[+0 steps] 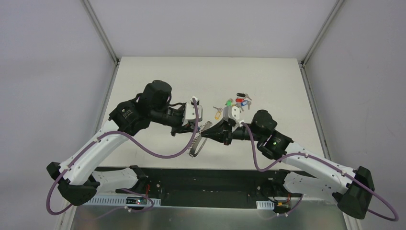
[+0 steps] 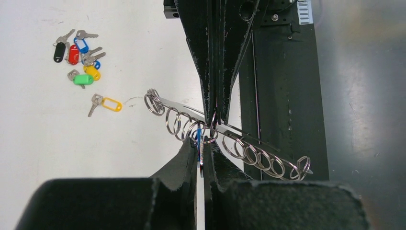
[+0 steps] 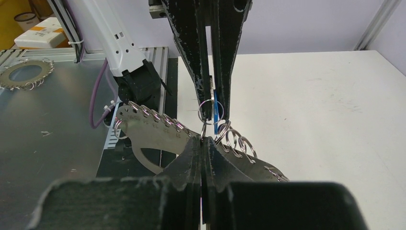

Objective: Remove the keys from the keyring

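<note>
The keyring [image 1: 195,146] is a flat grey metal oval with small split rings along one edge, held in the air between both grippers. My right gripper [image 3: 203,142] is shut on its plate [image 3: 148,132]. My left gripper [image 2: 201,144] is shut on a blue-headed key [image 2: 198,135] that hangs by a split ring from the keyring [image 2: 258,154]. In the right wrist view the blue key [image 3: 217,112] sits between the left fingers just above the plate. In the top view the left gripper [image 1: 200,125] and right gripper [image 1: 209,133] meet tip to tip.
Several loose keys with coloured tags [image 1: 241,100] lie in a cluster on the white table behind the grippers and show in the left wrist view [image 2: 79,55]. A yellow-tagged key [image 2: 107,103] lies apart from them. Another ring plate [image 3: 24,74] lies on the grey metal surface by the arm bases.
</note>
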{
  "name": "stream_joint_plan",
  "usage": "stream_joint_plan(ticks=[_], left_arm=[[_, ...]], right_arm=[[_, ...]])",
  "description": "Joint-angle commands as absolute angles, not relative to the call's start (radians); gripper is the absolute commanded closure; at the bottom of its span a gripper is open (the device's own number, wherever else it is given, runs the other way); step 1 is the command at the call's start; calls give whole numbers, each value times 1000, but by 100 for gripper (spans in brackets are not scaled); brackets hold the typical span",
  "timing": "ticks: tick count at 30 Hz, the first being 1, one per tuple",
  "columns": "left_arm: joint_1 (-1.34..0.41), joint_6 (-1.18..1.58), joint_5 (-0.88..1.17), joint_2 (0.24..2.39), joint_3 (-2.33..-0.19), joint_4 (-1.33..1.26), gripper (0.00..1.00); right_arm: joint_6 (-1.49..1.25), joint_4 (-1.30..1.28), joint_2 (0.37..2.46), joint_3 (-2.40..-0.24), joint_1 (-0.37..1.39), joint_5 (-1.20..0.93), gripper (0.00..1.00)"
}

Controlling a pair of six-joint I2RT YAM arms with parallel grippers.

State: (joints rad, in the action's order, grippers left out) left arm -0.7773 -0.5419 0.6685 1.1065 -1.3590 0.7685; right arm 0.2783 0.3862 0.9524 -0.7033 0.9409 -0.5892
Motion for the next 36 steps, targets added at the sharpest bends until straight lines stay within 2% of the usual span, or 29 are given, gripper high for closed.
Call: stream_joint_plan(ticks=[1, 13, 22, 31, 36], left_arm=[[-770, -548, 740, 1107, -1371, 741, 100], [-766, -571, 678, 1159, -1396, 726, 100], [-767, -692, 620, 1096, -1337, 632, 100], [-767, -629, 737, 1071, -1273, 546, 100], [-756, -537, 737, 1031, -1210, 452, 100]], right_arm=[[321, 391, 930, -738, 943, -671, 100], [339, 359, 965, -787, 943, -686, 100], [308, 357, 1019, -821, 937, -691, 100], [316, 389, 1048, -827, 935, -691, 100], [310, 466, 1030, -787, 936, -673, 100]])
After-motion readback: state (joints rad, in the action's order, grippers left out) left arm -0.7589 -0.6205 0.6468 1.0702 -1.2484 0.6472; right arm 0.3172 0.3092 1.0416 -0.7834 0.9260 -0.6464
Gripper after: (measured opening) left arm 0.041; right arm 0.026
